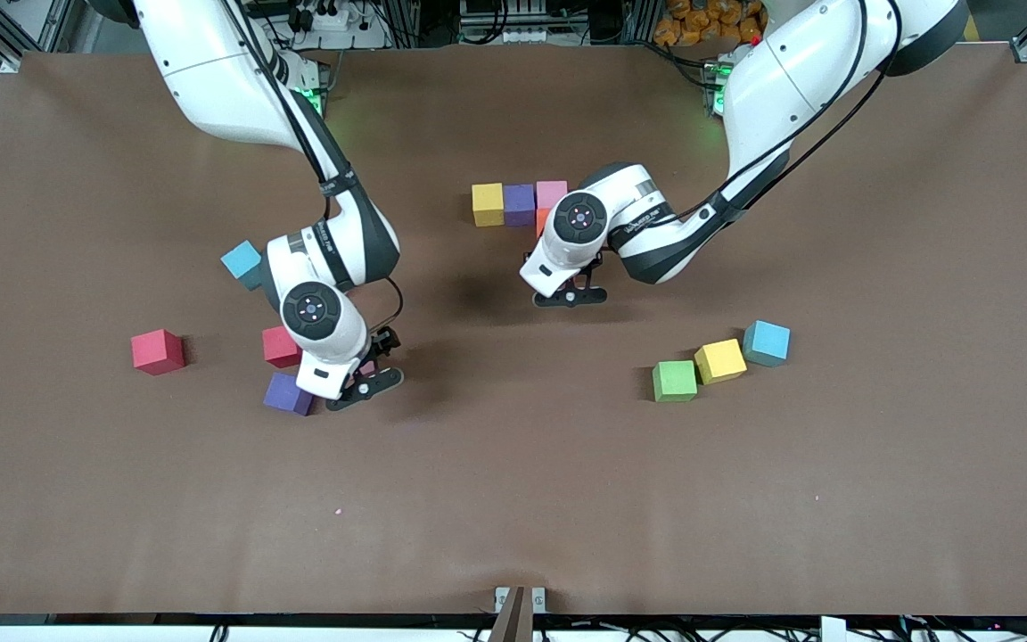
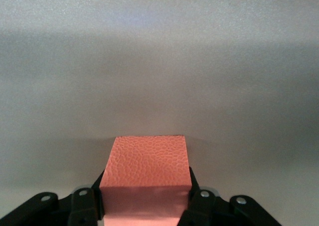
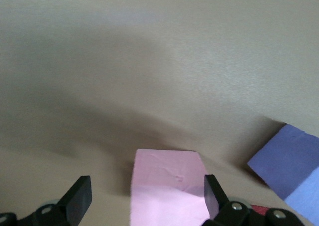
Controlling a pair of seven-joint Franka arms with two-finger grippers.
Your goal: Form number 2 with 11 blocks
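A row of blocks, yellow (image 1: 488, 203), purple (image 1: 520, 204) and pink (image 1: 552, 193), lies mid-table, with an orange block (image 1: 541, 221) touching the pink one and mostly hidden by the left hand. My left gripper (image 1: 571, 294) (image 2: 145, 191) hangs low over bare table and is shut on an orange block (image 2: 149, 159), which the hand hides in the front view. My right gripper (image 1: 362, 379) (image 3: 147, 190) is open, its fingers astride a pink block (image 1: 367, 366) (image 3: 167, 186) resting on the table.
Beside the right gripper lie a purple block (image 1: 288, 392) (image 3: 289, 161) and a red block (image 1: 279, 346). Another red block (image 1: 158, 350) and a light blue one (image 1: 242, 260) sit toward the right arm's end. Green (image 1: 674, 380), yellow (image 1: 719, 360) and light blue (image 1: 766, 342) blocks line up toward the left arm's end.
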